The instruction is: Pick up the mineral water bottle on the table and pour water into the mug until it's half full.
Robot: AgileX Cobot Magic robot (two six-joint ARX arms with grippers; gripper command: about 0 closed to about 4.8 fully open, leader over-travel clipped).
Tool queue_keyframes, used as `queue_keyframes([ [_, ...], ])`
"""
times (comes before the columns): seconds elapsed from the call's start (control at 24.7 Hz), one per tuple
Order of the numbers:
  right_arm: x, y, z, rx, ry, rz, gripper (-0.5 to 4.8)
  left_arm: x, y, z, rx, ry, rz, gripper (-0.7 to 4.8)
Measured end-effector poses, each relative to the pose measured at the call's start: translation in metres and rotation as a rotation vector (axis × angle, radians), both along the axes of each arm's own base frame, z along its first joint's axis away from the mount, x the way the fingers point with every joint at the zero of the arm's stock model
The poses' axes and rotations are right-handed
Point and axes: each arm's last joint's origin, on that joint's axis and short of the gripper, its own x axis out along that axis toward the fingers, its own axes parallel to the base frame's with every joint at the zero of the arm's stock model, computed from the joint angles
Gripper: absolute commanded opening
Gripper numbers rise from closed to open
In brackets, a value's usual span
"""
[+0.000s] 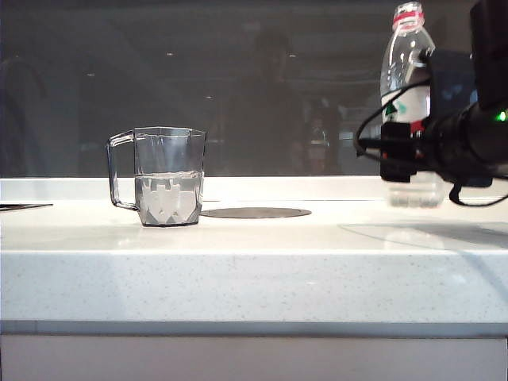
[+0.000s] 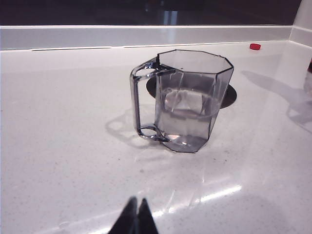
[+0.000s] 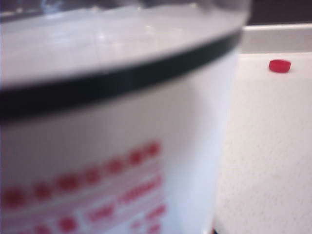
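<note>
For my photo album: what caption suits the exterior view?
Right fingers hold the water bottle upright beside the half-filled mug.

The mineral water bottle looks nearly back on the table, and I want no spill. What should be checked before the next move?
1. Mug upright, about half full of water: ok.
2. Mineral water bottle upright in the right hand: ok.
3. Bottle base resting on the table: cannot tell; its lower part is blurred.
4. Bottle capped: not ok; a red cap lies on the table.
5. Bottle well apart from the mug: ok.
6. Left hand shut, in front of the mug and apart from it: ok.
</note>
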Motion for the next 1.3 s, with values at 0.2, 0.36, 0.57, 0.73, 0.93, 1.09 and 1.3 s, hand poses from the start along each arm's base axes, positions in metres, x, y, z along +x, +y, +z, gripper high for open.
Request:
queue_keyframes([
  [0.2, 0.002, 0.001, -0.011, -0.013, 0.024, 0.007, 2.71, 0.0, 0.0, 0.0, 0.0, 0.0, 0.0, -0.04],
  [0.36, 0.004, 0.002, -0.014, -0.009, 0.016, 0.01, 3.08, 0.0, 0.0, 0.0, 0.0, 0.0, 0.0, -0.04],
  [0.57, 0.003, 0.002, -0.018, -0.023, 0.051, 0.012, 4.3, 0.0, 0.0, 0.0, 0.0, 0.0, 0.0, -0.04],
  [0.73, -0.002, 0.001, -0.022, -0.021, 0.073, 0.016, 4.79, 0.0, 0.0, 0.0, 0.0, 0.0, 0.0, -0.04],
  [0.93, -0.019, -0.006, -0.03, 0.045, 0.073, 0.011, 4.79, 0.0, 0.0, 0.0, 0.0, 0.0, -0.001, -0.04],
  [1.09, -0.03, -0.007, -0.033, 0.059, 0.053, 0.024, 4.79, 0.0, 0.0, 0.0, 0.0, 0.0, 0.0, -0.04],
  [1.3, -0.051, -0.011, -0.037, 0.072, 0.019, 0.033, 4.79, 0.0, 0.0, 0.0, 0.0, 0.0, -0.001, -0.04],
])
